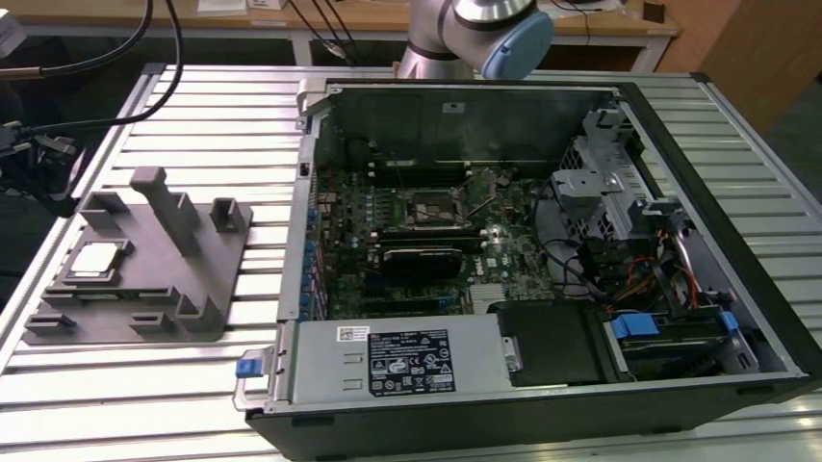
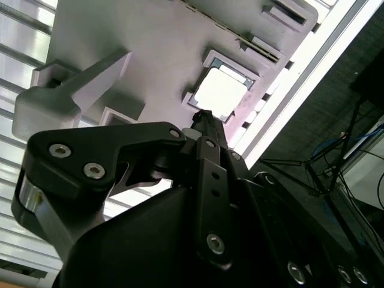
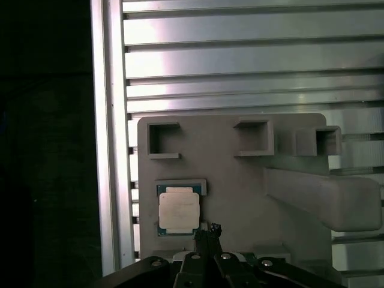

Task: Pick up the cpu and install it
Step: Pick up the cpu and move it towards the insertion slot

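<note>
The cpu is a small silver square lying flat in a recess of the grey moulded tray at the exterior view's left. Both wrist views look down on it: the cpu rests in its pocket of the tray. My gripper hangs above the tray, well apart from it, its black fingers drawn together into one narrow tip that lines up just beside the cpu. Nothing is held. The dark socket sits on the motherboard inside the open computer case.
The tray carries a tall upright post and shorter blocks near the cpu. The slatted metal table ends close to the tray's outer side. The arm's base stands behind the case. Cables hang at the far left.
</note>
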Available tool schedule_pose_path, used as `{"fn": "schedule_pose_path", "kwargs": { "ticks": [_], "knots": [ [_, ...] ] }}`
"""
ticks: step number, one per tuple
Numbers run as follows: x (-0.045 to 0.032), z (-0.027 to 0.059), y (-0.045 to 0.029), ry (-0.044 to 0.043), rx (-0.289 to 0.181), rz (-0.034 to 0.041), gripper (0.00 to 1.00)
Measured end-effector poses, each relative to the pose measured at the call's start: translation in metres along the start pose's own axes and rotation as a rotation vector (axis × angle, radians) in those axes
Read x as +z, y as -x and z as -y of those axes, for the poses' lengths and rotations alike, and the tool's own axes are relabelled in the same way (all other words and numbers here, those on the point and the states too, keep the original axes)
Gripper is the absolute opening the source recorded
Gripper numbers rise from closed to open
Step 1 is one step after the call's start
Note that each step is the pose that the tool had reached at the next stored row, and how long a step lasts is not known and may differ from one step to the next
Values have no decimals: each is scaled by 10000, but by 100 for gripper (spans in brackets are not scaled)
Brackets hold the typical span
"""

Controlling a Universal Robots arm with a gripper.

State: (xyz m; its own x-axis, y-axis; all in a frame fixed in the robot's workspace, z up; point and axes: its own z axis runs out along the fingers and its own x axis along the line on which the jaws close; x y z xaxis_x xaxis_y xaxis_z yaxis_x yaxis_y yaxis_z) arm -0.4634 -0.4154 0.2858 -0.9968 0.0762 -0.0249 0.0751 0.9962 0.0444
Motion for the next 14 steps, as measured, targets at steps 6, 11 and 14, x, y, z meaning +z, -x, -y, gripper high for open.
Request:
{"fn": "schedule_pose_path", "kwargs": {
  "ticks": [6, 11, 14],
  "knots": [
    [40, 5, -44, 0, 0, 1, 11],
    [79, 10, -85, 0, 0, 0, 11],
    [102, 14, -113, 0, 0, -1, 11]
  ]
}}
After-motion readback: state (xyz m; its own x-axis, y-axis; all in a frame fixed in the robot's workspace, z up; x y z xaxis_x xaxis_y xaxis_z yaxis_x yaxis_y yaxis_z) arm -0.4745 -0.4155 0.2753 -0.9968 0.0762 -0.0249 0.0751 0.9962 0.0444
